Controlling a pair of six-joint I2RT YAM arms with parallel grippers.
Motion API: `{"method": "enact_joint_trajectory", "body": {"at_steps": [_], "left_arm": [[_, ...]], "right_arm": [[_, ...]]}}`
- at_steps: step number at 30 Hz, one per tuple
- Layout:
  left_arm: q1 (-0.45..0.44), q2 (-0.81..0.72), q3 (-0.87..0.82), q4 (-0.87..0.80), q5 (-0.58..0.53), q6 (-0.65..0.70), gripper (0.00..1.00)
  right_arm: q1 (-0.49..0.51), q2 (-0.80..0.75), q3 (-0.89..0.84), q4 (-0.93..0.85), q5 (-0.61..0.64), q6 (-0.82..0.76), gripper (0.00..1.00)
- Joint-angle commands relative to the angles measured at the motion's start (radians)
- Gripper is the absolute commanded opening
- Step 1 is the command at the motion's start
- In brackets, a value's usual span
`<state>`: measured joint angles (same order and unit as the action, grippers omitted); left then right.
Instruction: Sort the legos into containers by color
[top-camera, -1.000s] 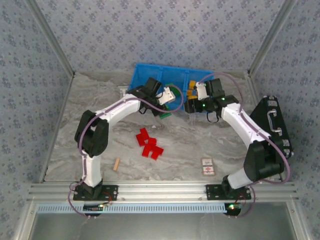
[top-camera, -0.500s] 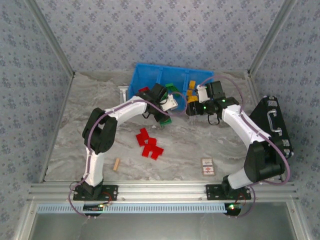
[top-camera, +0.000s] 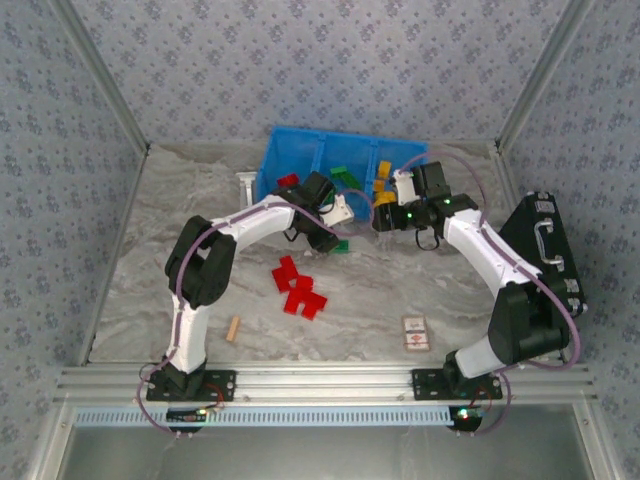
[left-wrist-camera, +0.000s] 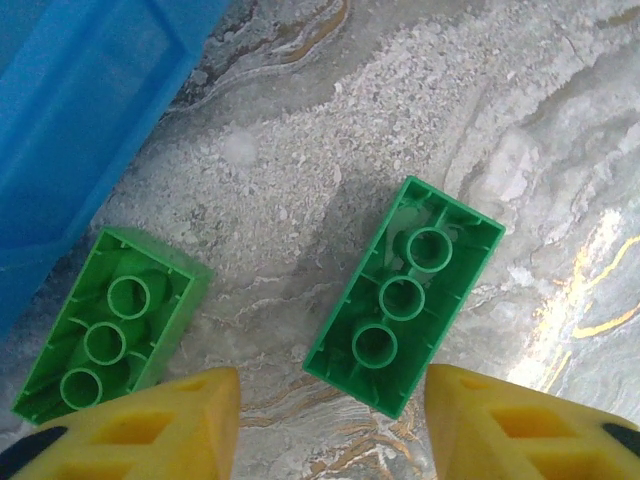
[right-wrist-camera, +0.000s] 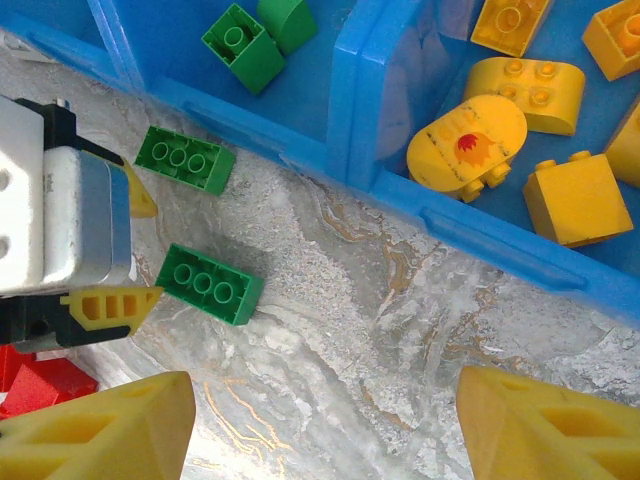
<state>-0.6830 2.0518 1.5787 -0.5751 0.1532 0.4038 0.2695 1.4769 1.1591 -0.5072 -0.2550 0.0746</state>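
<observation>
My left gripper (left-wrist-camera: 330, 430) hangs open just above the marble table, beside the blue bin (left-wrist-camera: 80, 130). Under it lie two green legos, hollow side up: one (left-wrist-camera: 405, 295) just ahead of the fingertips, newly released, the other (left-wrist-camera: 105, 325) against the bin wall. In the right wrist view the same green bricks (right-wrist-camera: 210, 284) (right-wrist-camera: 185, 159) lie in front of the containers (right-wrist-camera: 350, 90). My right gripper (right-wrist-camera: 320, 420) is open over bare table. Green pieces (right-wrist-camera: 245, 45) sit in the middle compartment, yellow ones (right-wrist-camera: 470, 140) in the right. Several red legos (top-camera: 298, 288) lie mid-table.
A black hard case (top-camera: 545, 250) stands at the right edge. A tan wooden stick (top-camera: 233, 329) lies near the front left, and a red-and-white card (top-camera: 415, 333) near the front right. Both wrists (top-camera: 336, 228) (top-camera: 383, 220) sit close together before the bin (top-camera: 290, 145).
The left gripper has opened and let go of a green brick, which now rests on the table in front of the bin. The right arm has hardly moved.
</observation>
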Motion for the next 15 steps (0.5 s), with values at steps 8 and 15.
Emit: {"method": "enact_joint_trajectory", "body": {"at_steps": [8, 15], "left_arm": [[-0.050, 0.017, -0.021, 0.035, 0.072, 0.116, 0.68], [-0.053, 0.087, 0.033, 0.021, 0.064, 0.158, 0.73]], "right_arm": [[-0.012, 0.002, -0.003, -0.018, -0.015, 0.000, 0.72], [-0.020, -0.013, -0.006, -0.021, -0.020, 0.000, 0.73]]}}
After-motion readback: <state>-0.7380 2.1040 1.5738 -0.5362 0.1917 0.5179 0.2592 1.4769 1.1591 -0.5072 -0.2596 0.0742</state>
